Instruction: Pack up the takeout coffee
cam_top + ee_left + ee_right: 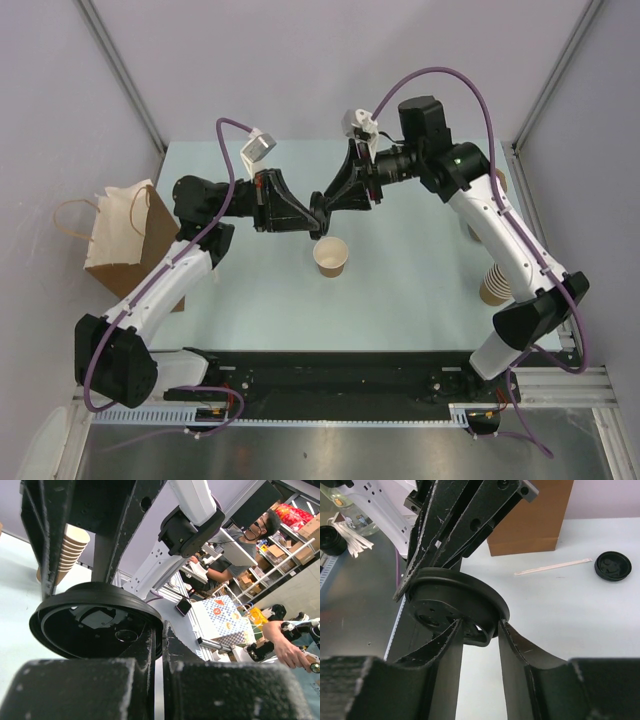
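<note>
A small kraft paper cup (pixel 330 256) stands upright and lidless on the table's middle. Just above and behind it both grippers meet on a round black lid (pixel 320 218). My left gripper (pixel 312 220) is shut on the lid's rim; in the left wrist view its fingers (pixel 160 630) pinch the edge of the lid (pixel 95 625). My right gripper (pixel 326 205) comes from the opposite side. In the right wrist view its fingertips (pixel 480 625) straddle the lid's near edge (pixel 455 600) and are not yet closed on it.
A brown paper bag (pixel 125 235) stands at the table's left edge, also in the right wrist view (pixel 530 515). A second black lid (pixel 612 566) and a wooden stirrer (pixel 552 567) lie near it. A stack of nested cups (pixel 493 285) sits at the right.
</note>
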Tool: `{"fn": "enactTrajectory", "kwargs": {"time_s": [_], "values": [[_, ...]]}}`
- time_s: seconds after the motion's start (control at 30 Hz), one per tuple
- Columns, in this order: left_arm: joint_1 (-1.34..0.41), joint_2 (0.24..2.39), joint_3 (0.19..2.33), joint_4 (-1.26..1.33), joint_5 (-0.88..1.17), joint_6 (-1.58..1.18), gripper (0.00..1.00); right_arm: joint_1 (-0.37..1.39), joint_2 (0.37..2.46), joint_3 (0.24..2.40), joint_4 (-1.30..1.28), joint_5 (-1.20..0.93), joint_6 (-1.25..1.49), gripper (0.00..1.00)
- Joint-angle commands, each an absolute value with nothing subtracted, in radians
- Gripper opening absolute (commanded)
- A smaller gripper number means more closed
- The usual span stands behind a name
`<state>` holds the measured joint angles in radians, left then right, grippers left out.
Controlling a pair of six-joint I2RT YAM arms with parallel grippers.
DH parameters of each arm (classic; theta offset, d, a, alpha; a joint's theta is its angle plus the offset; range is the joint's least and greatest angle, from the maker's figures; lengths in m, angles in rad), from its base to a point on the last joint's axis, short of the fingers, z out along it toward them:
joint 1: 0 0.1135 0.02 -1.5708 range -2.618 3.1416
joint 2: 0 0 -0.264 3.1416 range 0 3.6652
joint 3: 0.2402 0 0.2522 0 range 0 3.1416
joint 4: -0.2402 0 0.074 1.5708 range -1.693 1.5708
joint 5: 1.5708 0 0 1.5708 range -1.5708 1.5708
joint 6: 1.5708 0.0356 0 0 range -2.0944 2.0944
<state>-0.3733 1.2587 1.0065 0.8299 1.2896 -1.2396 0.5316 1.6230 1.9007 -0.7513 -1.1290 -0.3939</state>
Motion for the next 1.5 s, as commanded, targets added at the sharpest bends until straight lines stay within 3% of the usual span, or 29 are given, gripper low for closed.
{"fn": "enactTrajectory", "kwargs": {"time_s": [0.0, 0.2, 0.27, 0.3, 0.37, 0.4, 0.53, 0.6, 0.67, 0.7, 0.87, 0.93, 1.03, 1.17, 1.3, 1.47], "values": [[-0.383, 1.244, 1.035, 0.885, 1.290, -1.256, 0.00, 0.548, 1.626, 1.947, -0.758, -1.112, -0.423, 0.35], [-0.383, 1.241, 1.026, 0.890, 1.289, -1.255, 0.01, 0.551, 1.621, 1.944, -0.758, -1.092, -0.420, 0.07], [-0.383, 1.239, 1.025, 0.853, 1.290, -1.230, 0.07, 0.546, 1.618, 1.939, -0.759, -1.088, -0.414, 0.00], [-0.383, 1.238, 1.025, 0.835, 1.286, -1.217, 0.17, 0.542, 1.617, 1.936, -0.759, -1.088, -0.410, 0.00], [-0.382, 1.235, 1.023, 0.798, 1.285, -1.177, 0.24, 0.528, 1.609, 1.924, -0.758, -1.098, -0.394, 0.00], [-0.382, 1.230, 1.022, 0.778, 1.285, -1.161, 0.40, 0.520, 1.605, 1.915, -0.747, -1.101, -0.387, 0.00], [-0.359, 1.230, 1.046, 0.572, 1.284, -1.002, 0.74, 0.485, 1.591, 1.887, -0.726, -1.104, -0.336, 0.00], [-0.335, 1.226, 1.048, 0.473, 1.270, -0.960, 0.85, 0.462, 1.585, 1.875, -0.724, -1.094, -0.312, 0.00], [-0.279, 1.209, 1.045, 0.372, 1.235, -0.888, 0.91, 0.453, 1.577, 1.867, -0.729, -1.030, -0.299, 0.00], [-0.256, 1.201, 1.049, 0.315, 1.221, -0.850, 0.99, 0.453, 1.577, 1.867, -0.751, -0.994, -0.305, 0.00], [-0.129, 1.126, 1.138, -0.190, 1.002, -0.430, 0.99, 0.480, 1.601, 1.884, -0.860, -0.670, -0.302, 0.00], [-0.136, 1.095, 1.166, -0.282, 0.784, -0.283, 0.99, 0.511, 1.669, 1.939, -0.928, -0.567, -0.310, 0.00], [-0.158, 1.057, 1.154, -0.343, 0.484, -0.270, 1.00, 0.578, 1.759, 1.965, -1.052, -0.376, -0.298, 0.00], [-0.158, 1.104, 1.172, -0.474, 0.488, -0.245, 1.00, 0.600, 1.815, 1.948, -1.086, -0.319, -0.218, 0.00], [-0.169, 1.106, 1.109, -0.433, 0.511, -0.365, 1.00, 0.621, 1.900, 1.989, -1.132, -0.302, -0.177, 0.00], [-0.172, 1.158, 1.022, -0.402, 0.691, -0.478, 1.00, 0.675, 1.951, 1.990, -1.134, -0.233, -0.169, 0.00]]}}
